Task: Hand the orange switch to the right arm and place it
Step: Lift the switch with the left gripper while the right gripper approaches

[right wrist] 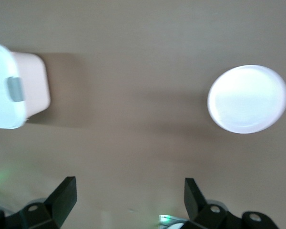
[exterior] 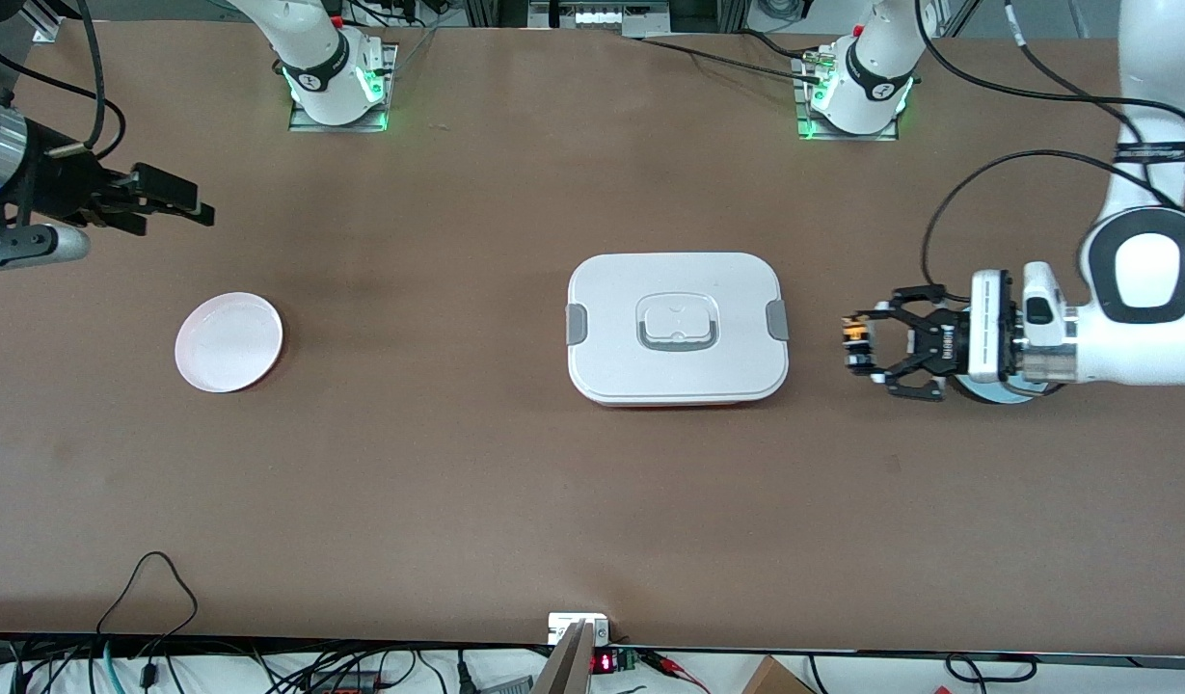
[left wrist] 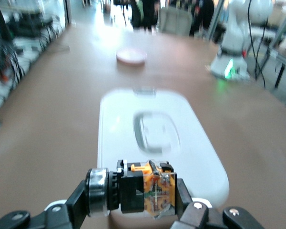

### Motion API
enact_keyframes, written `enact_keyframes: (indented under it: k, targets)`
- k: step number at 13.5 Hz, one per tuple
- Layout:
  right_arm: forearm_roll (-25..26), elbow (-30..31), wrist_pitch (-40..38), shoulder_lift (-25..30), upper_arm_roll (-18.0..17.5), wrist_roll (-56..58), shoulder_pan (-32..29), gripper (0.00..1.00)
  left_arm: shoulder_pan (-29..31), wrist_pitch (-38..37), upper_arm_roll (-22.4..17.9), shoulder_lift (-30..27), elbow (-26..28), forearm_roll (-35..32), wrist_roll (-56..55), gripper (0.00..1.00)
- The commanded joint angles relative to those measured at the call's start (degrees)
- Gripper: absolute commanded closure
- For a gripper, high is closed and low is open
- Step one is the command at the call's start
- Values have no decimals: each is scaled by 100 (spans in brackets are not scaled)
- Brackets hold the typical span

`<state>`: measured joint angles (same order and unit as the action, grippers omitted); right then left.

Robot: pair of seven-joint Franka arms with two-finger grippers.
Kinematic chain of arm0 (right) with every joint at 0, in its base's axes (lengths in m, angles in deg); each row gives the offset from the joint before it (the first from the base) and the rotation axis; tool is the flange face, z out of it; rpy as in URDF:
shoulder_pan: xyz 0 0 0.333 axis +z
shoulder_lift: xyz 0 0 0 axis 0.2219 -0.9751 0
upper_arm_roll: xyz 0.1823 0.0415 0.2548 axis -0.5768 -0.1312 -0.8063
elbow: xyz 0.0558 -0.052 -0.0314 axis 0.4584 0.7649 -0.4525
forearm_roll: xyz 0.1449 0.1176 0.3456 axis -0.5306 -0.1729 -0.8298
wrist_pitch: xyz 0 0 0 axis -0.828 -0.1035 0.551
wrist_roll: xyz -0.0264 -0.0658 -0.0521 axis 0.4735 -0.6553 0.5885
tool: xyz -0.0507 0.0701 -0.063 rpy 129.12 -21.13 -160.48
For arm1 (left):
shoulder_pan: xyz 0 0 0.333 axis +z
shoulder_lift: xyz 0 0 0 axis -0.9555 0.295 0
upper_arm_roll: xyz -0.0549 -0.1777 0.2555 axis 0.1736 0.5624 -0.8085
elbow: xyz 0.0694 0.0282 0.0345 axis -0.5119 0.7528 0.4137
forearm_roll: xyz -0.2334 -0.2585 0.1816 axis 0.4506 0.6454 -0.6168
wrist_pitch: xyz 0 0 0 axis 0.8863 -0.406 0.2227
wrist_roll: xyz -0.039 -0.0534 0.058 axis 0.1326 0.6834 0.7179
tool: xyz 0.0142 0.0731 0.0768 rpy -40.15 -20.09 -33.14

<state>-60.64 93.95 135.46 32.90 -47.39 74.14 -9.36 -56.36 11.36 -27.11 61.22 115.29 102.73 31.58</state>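
Note:
The orange switch (exterior: 854, 337), a black body with orange and clear parts, sits between the fingers of my left gripper (exterior: 858, 348), which is shut on it. The gripper hangs over the table beside the white lidded box, toward the left arm's end. In the left wrist view the orange switch (left wrist: 148, 191) fills the gap of the left gripper (left wrist: 133, 198), with a silver ring at one end. My right gripper (exterior: 179, 210) hovers open over the right arm's end of the table. In the right wrist view the right gripper (right wrist: 129, 187) has only bare table between its fingers.
A white lidded box (exterior: 677, 328) with grey clips lies in the middle of the table. A pink plate (exterior: 228, 342) lies toward the right arm's end, below the right gripper in the front view. A pale round plate (exterior: 997, 390) shows under the left wrist.

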Motion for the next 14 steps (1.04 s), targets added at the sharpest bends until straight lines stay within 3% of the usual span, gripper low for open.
enact_keyframes:
  k: [1, 4, 9, 11, 14]
  targets:
    - [-641, 21, -66, -32, -5, 51, -12, 0, -329, -170, 124, 103, -188, 859, 86, 100]
    - [-1466, 30, -232, -269, -22, 139, -3, 0, -637, -118, 634, 295, -162, 1790, -46, 100]
    - [-2891, 82, -637, -735, -14, 271, -12, 0, -1945, 1259, 653, 261, -188, 3626, -11, 100]
    - [-3304, 214, -593, -709, -14, 227, 23, 0, -2438, 2042, 653, 226, -267, 4024, -20, 100]
    - [-4349, 398, -593, -823, -14, 175, -3, 0, -2835, 2808, 653, 174, -434, 4122, -46, 100]
